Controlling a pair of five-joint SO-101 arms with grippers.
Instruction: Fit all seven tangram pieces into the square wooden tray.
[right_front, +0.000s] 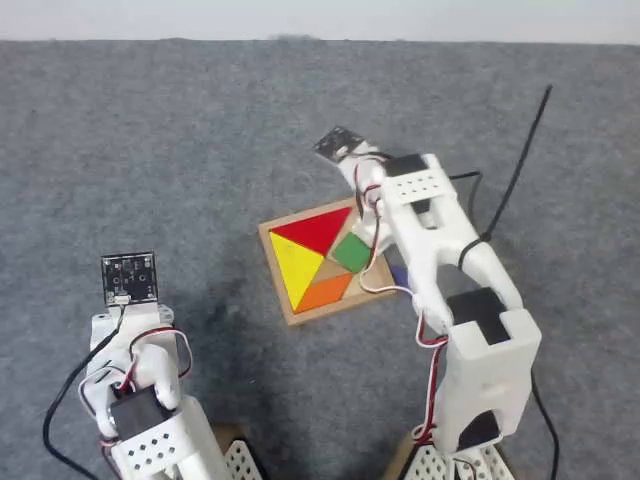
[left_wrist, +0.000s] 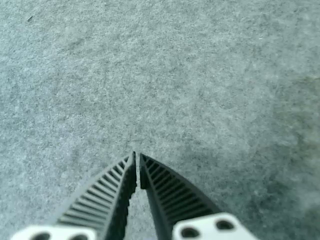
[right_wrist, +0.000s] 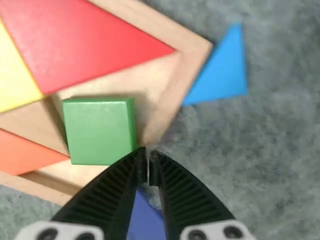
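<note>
The square wooden tray (right_front: 273, 266) lies mid-table and holds a red triangle (right_front: 315, 228), a yellow triangle (right_front: 293, 268), an orange piece (right_front: 325, 292) and a green square (right_front: 351, 252). My right arm (right_front: 430, 225) reaches over the tray's right side. In its wrist view my right gripper (right_wrist: 148, 156) is shut, its tips just past the green square (right_wrist: 100, 131) at the tray rim (right_wrist: 192, 65). A dark blue piece (right_wrist: 145, 220) lies on the carpet under its fingers. A light blue triangle (right_wrist: 222, 70) lies outside the rim. My left gripper (left_wrist: 137, 159) is shut over bare carpet.
Grey carpet (right_front: 150, 150) covers the whole table. My left arm (right_front: 135, 380) stands at the near left, well apart from the tray. A black cable (right_front: 520, 170) runs along the right side behind the right arm.
</note>
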